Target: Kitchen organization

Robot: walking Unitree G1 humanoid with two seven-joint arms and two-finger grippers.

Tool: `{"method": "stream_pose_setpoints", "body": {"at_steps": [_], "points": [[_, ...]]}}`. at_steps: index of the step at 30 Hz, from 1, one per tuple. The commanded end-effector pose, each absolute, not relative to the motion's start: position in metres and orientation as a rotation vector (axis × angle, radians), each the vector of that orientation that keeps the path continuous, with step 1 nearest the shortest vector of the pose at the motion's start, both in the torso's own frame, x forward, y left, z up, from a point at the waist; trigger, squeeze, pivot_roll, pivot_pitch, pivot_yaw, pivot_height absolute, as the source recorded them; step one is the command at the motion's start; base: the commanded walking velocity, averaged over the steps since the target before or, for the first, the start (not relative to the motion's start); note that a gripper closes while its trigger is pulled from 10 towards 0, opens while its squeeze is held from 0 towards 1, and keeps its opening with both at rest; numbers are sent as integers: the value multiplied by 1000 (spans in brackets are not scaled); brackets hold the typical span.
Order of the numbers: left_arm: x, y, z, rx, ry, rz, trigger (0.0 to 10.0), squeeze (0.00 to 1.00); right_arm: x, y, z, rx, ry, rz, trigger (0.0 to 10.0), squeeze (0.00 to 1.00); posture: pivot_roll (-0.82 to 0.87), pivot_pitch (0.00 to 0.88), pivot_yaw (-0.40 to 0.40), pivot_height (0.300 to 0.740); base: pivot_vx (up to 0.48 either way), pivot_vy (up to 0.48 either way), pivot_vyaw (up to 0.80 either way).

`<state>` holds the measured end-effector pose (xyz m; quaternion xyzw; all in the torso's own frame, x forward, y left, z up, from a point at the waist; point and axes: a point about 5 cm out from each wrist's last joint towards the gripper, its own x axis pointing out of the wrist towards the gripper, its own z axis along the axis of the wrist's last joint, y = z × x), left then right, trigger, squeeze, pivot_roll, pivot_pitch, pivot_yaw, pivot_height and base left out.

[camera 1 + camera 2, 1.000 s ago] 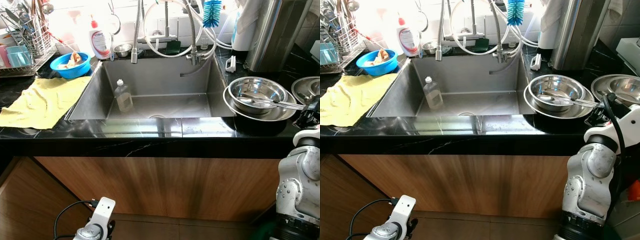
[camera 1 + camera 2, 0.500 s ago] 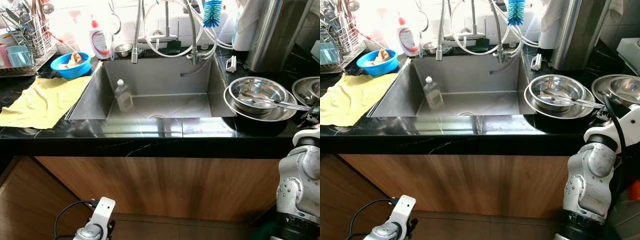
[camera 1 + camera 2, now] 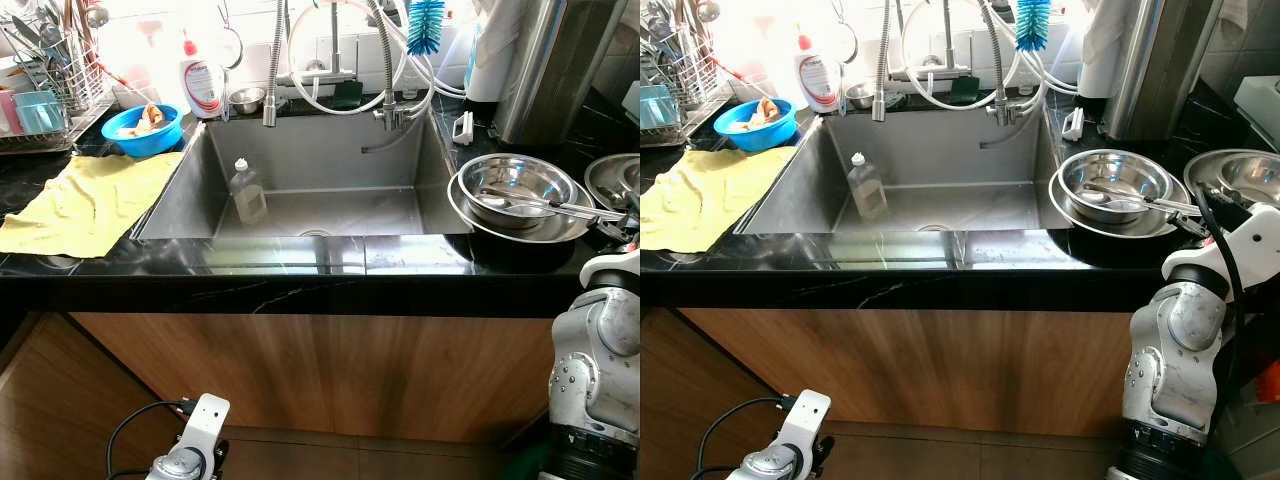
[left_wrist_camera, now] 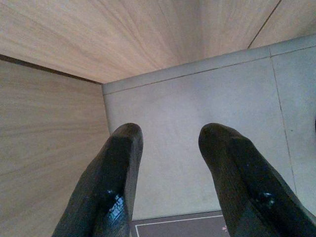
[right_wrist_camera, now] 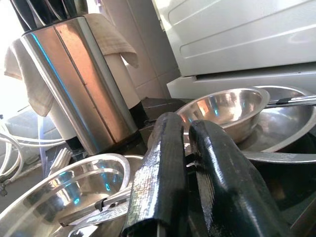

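One wide steel sink (image 3: 320, 190) takes up the middle of the black counter (image 3: 300, 262), and a clear bottle (image 3: 246, 192) stands upright in its left half, probably left there for rinsing. To the robot's right, a steel bowl (image 3: 515, 180) sits nested in a larger dish (image 3: 560, 228) with tongs (image 3: 545, 203) laid across its rim, likely stacked for sorting. The right gripper (image 5: 190, 148) hovers just beside that stack, its fingers nearly closed and holding nothing, seemingly lined up with the tong handles. A yellow cloth (image 3: 85, 200) lies spread to the left. The left gripper (image 4: 168, 143) hangs idle, fingers parted, over the floor.
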<state>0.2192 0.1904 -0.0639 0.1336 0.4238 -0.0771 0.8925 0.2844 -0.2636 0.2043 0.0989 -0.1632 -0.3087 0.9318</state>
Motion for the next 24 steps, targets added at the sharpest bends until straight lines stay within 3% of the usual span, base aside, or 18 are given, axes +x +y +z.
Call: {"method": "stream_pose_setpoints", "body": {"at_steps": [1,22,24], "points": [[217,198,-64,293,888,-141,10000,0,286,-259,213,196,-372,-609,0,0,-138,0,94,740,0,0,0],[219,199,-63,306,883,-137,10000,0,290,-251,232,177,-466,-524,0,0,-140,0,97,740,0,0,0],[219,199,-63,307,883,-137,10000,0,292,-247,236,161,-480,-492,9804,0,-141,0,98,740,0,0,0]]}}
